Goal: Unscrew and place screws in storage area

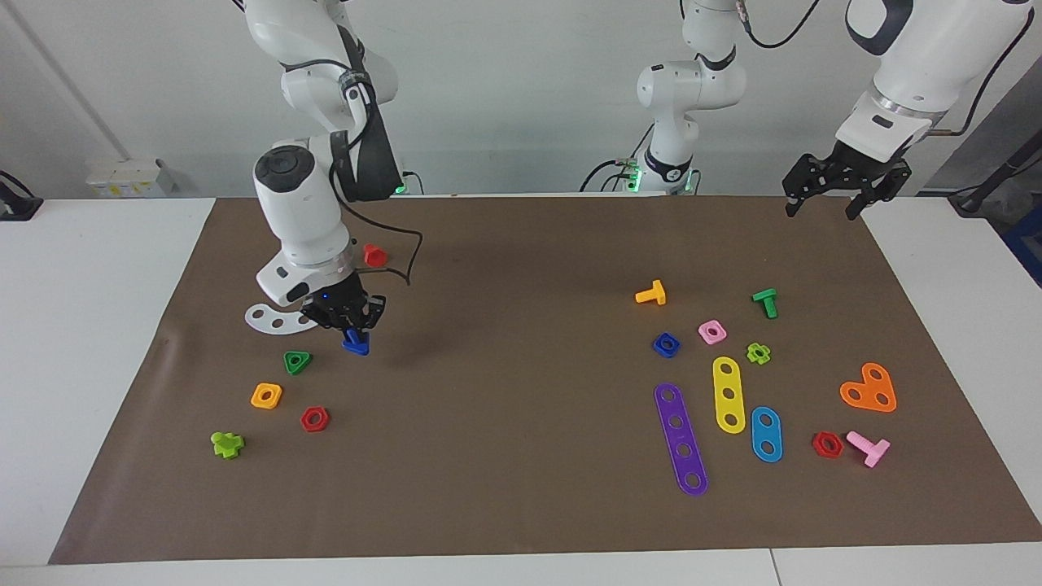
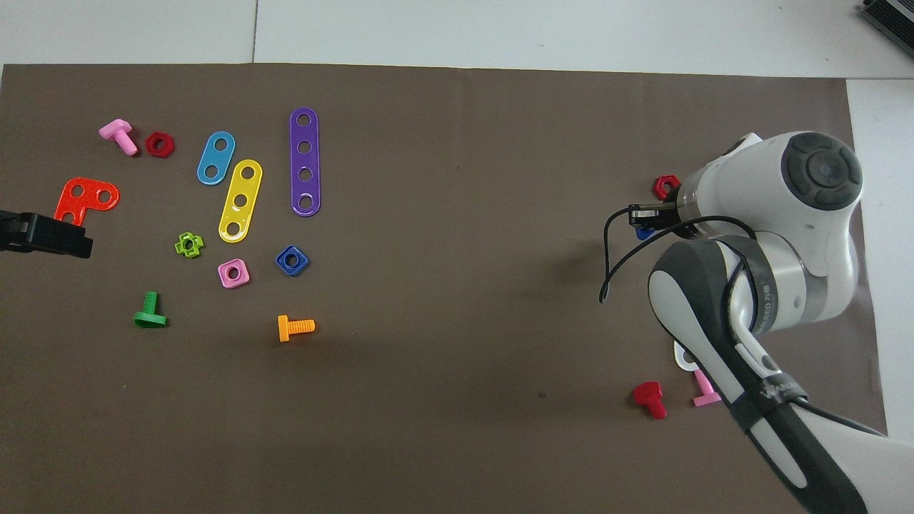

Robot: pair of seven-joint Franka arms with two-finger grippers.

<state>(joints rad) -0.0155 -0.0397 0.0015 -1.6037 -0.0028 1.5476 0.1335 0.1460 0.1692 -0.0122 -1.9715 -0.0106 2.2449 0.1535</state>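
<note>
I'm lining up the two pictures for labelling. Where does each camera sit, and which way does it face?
Facing view: high across the table, facing the robots; both arms show, the right gripper holding the blue bolt over the mat, the left gripper waiting.
Overhead view: above the robots' end, looking steeply down; the right arm's wrist and the left gripper show.
Shared: the purple strip, half a turn apart.

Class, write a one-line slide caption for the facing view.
Right gripper holds blue bolt over storage area; left gripper waits.
</note>
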